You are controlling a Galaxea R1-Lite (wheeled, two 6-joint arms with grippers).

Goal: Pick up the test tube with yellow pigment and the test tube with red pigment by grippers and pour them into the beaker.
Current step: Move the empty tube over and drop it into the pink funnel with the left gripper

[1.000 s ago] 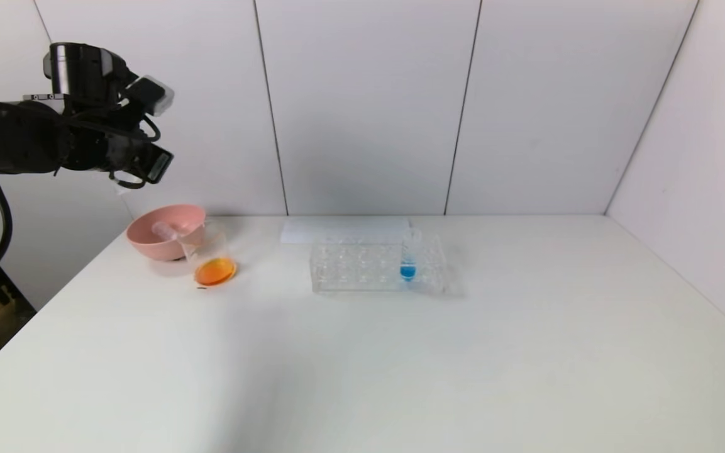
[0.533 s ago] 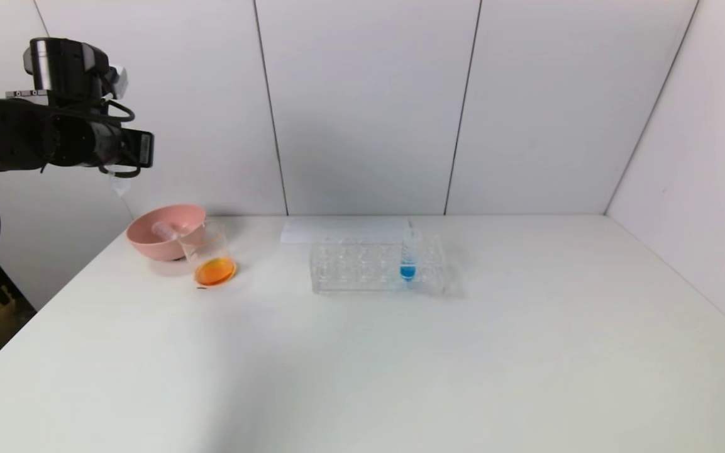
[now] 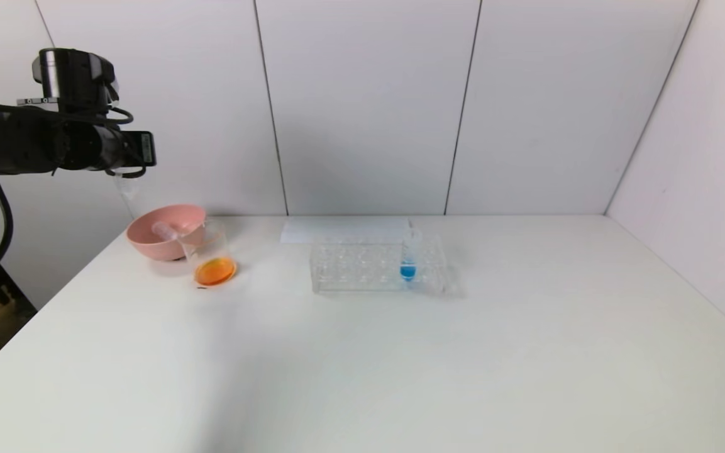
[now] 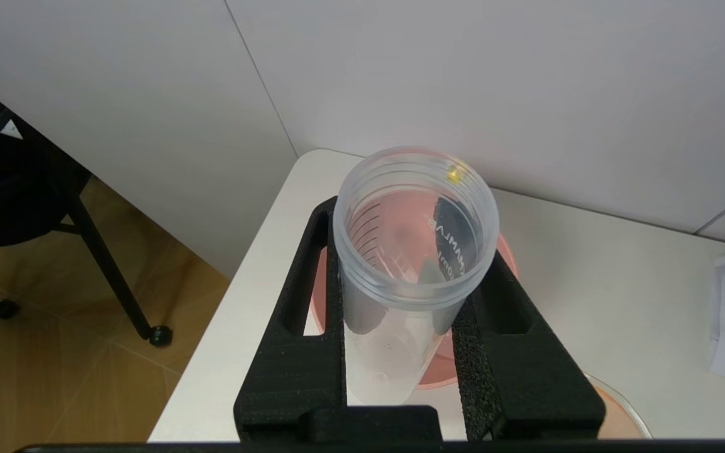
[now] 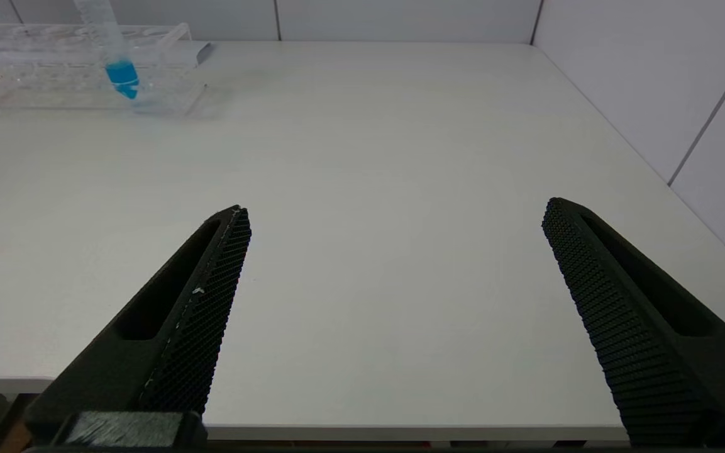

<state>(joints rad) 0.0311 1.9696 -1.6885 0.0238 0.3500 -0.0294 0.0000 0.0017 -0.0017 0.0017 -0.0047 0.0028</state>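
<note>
My left gripper (image 3: 126,179) (image 4: 412,236) hangs high over the far left corner, shut on a clear test tube (image 4: 400,302). That tube looks empty but for a yellow drop on its rim, so I take it for the test tube with yellow pigment. It hangs above the pink bowl (image 3: 148,245) (image 4: 505,251). The beaker (image 3: 206,248) stands beside the bowl with orange liquid (image 3: 215,272) at its bottom. Another clear tube (image 3: 164,231) lies in the bowl; I cannot tell whether it is the test tube with red pigment. My right gripper (image 5: 397,214) is open over the table's near edge.
A clear tube rack (image 3: 362,264) (image 5: 35,75) stands mid-table at the back and holds a blue-bottomed tube (image 3: 408,261) (image 5: 120,69). Behind the rack lies a white sheet (image 3: 343,229). The table's left edge drops off just beside the bowl.
The left arm has swung left, away from the beaker, and its wrist has turned. The tube in its grip now hangs over the bowl's left side.
</note>
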